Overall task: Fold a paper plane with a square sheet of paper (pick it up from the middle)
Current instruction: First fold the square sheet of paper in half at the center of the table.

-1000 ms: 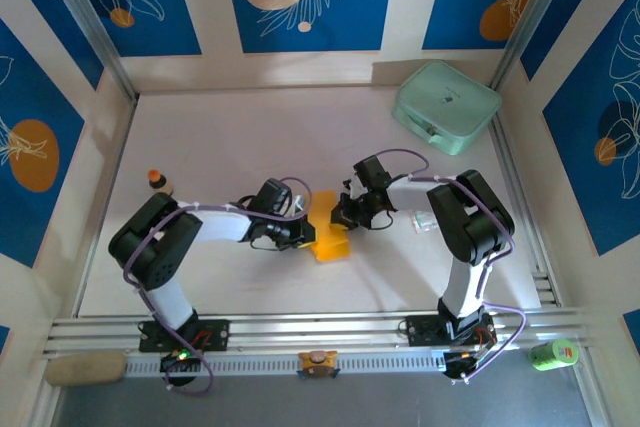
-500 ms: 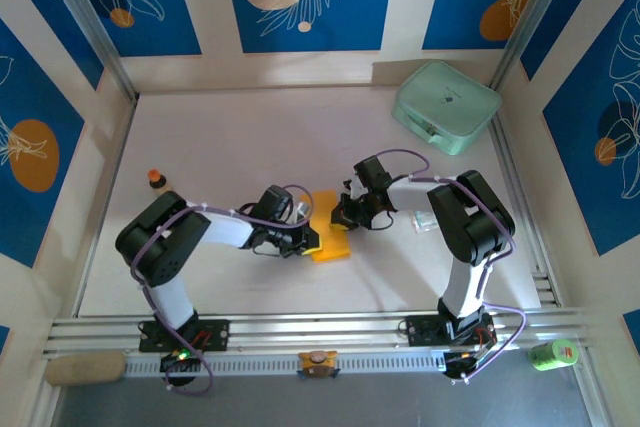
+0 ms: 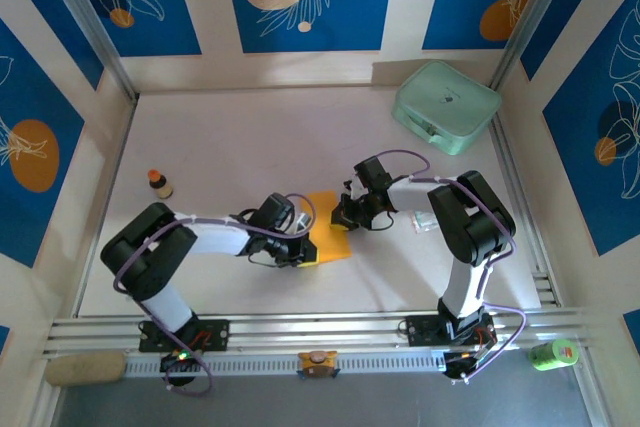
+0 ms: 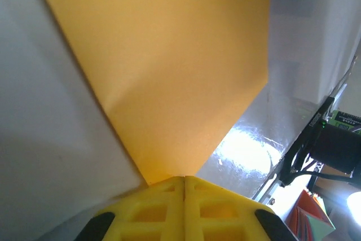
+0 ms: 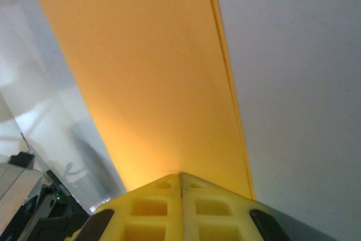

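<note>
- In the overhead view I see the square sheet of paper (image 3: 330, 225), plain orange-yellow, just below the middle of the frame on the pale counter (image 3: 250, 137), between my two arms.
- The left tool (image 3: 308, 249) meets the paper at its lower left corner. The right tool (image 3: 345, 215) meets it at its upper right edge.
- In the left wrist view, the left tool (image 4: 184, 187) sits at bottom centre. Its yellow fingers (image 4: 163, 198) are pressed together, pressing on a pointed corner of the paper (image 4: 169, 71). The sheet widens from there toward the top of the frame.
- In the right wrist view, the right tool (image 5: 180, 184) is also at bottom centre, fingers (image 5: 169, 200) pressed together on the paper's near edge. The paper (image 5: 146, 83) runs as a broad band to the upper left of the frame, with a thin line just inside its right edge.
- I cannot tell whether the sheet lies flat on the counter or is raised off it.
- A mint-green rounded case (image 3: 446, 107) rests in the upper right of the overhead view, well apart from the paper.
- A small brown bottle (image 3: 158, 183) with an orange cap stands upright at the left, well apart from both tools.
</note>
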You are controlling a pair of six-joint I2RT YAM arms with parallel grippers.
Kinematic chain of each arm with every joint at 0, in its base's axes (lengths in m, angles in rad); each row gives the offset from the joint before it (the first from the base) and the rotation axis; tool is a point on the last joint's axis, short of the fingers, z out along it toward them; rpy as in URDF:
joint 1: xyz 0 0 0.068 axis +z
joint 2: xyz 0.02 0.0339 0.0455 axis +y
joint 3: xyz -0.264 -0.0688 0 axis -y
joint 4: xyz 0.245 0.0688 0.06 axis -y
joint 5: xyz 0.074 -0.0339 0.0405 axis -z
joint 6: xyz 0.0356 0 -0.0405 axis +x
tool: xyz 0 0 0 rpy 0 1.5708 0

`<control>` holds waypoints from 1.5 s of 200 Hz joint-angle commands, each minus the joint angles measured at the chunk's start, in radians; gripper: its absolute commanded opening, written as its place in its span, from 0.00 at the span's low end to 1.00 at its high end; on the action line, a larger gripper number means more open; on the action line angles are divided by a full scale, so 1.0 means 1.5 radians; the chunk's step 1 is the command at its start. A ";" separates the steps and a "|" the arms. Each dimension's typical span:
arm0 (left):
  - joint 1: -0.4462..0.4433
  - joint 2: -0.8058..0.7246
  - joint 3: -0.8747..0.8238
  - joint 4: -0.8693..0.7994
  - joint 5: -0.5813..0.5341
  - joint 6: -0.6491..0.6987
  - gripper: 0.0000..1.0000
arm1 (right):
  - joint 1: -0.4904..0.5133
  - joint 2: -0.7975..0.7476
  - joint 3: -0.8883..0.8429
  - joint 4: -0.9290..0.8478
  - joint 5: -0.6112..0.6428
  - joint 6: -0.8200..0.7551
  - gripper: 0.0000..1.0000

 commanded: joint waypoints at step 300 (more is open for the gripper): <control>0.076 -0.044 0.087 -0.043 0.001 0.054 0.12 | -0.004 0.015 -0.021 -0.109 0.077 -0.006 0.00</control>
